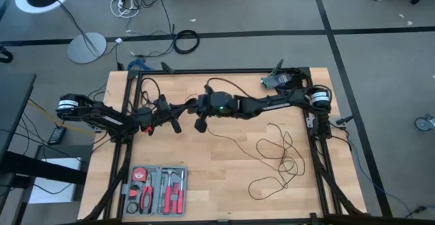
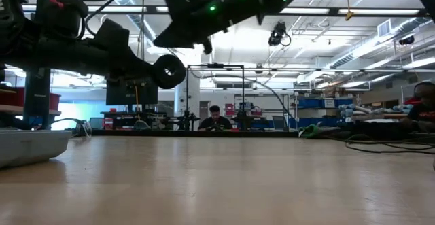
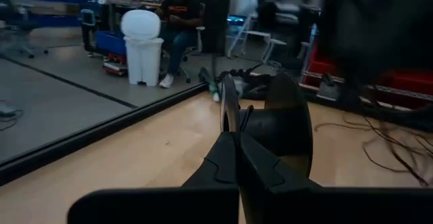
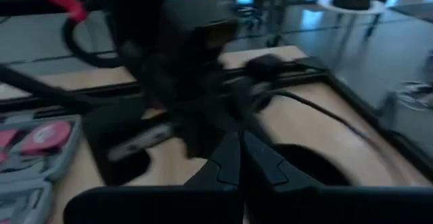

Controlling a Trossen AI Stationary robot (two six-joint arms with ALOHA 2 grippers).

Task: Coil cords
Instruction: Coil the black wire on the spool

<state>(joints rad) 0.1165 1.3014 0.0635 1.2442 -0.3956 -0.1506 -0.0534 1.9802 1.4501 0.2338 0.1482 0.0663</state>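
Observation:
The thin black wire (image 1: 279,158) lies in loose loops on the table's right half, and one strand runs left and up to my right gripper (image 1: 202,125). My left gripper (image 1: 175,124) is shut on the round black puck (image 2: 168,70), well above the table near its middle. My right gripper is shut close beside it, higher up in the low view (image 2: 205,45). The stretch of wire between the puck and my right gripper does not show. My left gripper pinches the puck between its two fingers at the puck's edge (image 3: 260,146). The fingers come level from the table's left. The puck stands on edge, its flat face toward the near side, lifted clear of the table. My right gripper is shut where the wire's strand (image 1: 212,134) ends, pointing mostly sideways. The gripper itself hides the place of contact. The strand hangs slack from there to the loops on the table.
A grey tool kit (image 1: 155,189) with a tape measure and red-handled pliers lies at the near left. A dark device (image 1: 275,81) sits at the far right corner. Black frame rails (image 1: 318,150) run along the table's sides. Bare wood lies between the kit and the loops.

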